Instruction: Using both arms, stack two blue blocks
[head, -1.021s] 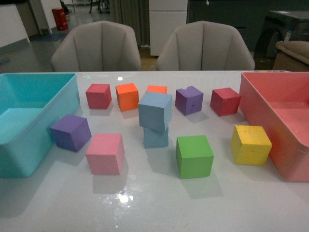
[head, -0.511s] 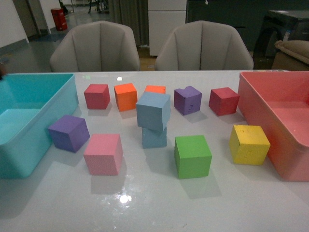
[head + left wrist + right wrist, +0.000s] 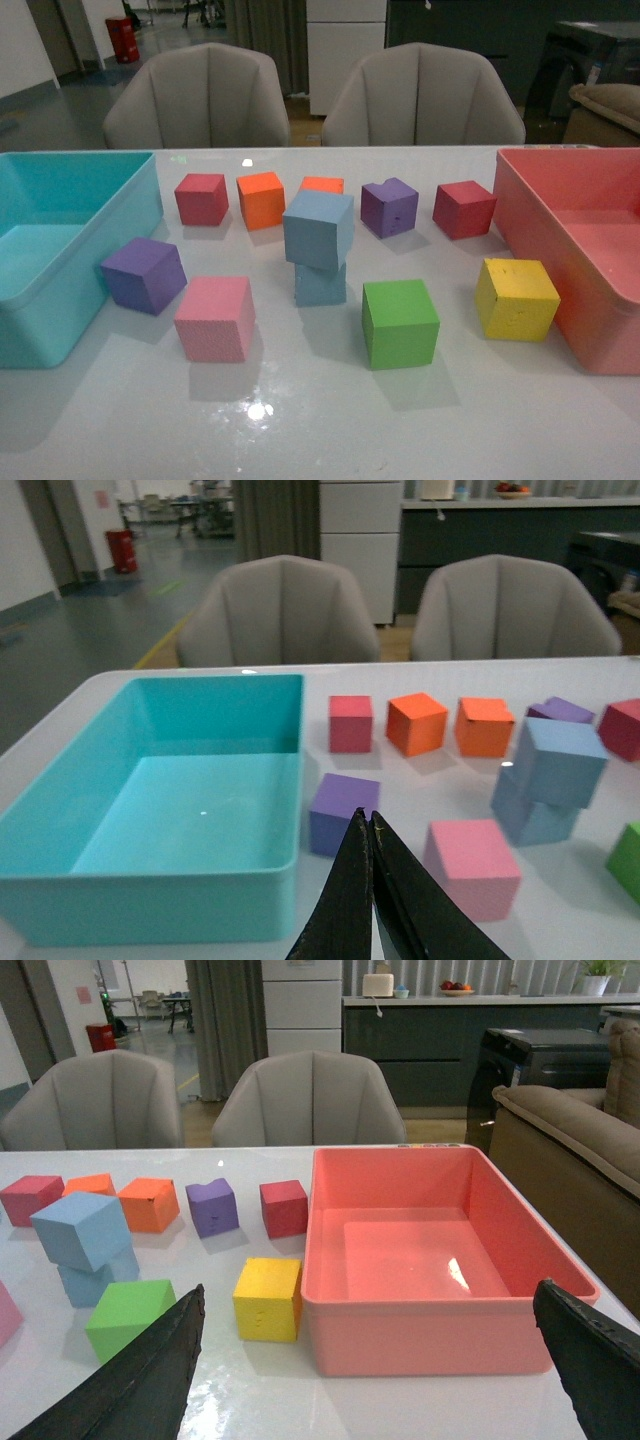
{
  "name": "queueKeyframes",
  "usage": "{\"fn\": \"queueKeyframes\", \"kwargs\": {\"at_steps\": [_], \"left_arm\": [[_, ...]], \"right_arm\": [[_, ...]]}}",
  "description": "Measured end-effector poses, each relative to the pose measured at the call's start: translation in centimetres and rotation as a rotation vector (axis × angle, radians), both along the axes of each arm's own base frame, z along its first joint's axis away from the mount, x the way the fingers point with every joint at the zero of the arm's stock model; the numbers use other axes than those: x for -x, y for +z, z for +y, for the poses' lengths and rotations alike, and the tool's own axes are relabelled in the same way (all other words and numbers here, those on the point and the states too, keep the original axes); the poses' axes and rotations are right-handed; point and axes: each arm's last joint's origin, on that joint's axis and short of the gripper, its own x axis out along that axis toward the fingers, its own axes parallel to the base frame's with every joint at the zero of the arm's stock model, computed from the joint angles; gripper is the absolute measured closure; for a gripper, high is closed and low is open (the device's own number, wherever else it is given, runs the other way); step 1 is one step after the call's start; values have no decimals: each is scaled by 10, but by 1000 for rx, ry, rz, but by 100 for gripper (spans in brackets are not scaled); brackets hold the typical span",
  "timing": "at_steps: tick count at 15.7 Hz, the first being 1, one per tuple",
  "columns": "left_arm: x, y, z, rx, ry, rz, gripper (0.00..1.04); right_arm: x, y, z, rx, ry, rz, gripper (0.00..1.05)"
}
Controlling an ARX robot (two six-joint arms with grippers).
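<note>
My upper blue block [image 3: 319,229] sits skewed on the lower blue block [image 3: 320,284]; left hand [image 3: 371,825] clenched, right hand [image 3: 370,1360] released, both best kept away.

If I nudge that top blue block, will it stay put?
Probably not. The top blue block sits tilted and twisted on the lower blue block, overhanging it, so it may tip off. Its matte, foam-like look suggests it is light and shifts easily.

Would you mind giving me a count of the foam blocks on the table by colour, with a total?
Blue blocks: 2, upper on lower
Red blocks: 2
Orange blocks: 2
Purple blocks: 2
Pink block: 1
Green block: 1
Yellow block: 1
Total: 11
</note>
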Motion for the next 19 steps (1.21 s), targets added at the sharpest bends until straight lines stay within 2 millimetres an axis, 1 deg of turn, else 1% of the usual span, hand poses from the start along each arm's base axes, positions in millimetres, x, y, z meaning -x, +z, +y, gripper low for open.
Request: {"fn": "queueKeyframes", "kwargs": {"at_steps": [1, 3, 5, 11, 19], "left_arm": [[4, -1, 4, 1, 31, -14, 103], [8, -10, 3, 1, 12, -6, 103], [9, -11, 2, 0, 6, 13, 103], [16, -6, 2, 0, 6, -22, 103], [32, -4, 2, 0, 6, -26, 103]], "right_arm": [[0, 0, 0, 0, 0, 0, 6], [0, 0, 0, 0, 0, 0, 6], [0, 0, 0, 0, 0, 0, 6], [0, 0, 0, 0, 0, 0, 6], [0, 0, 0, 0, 0, 0, 6]]}}
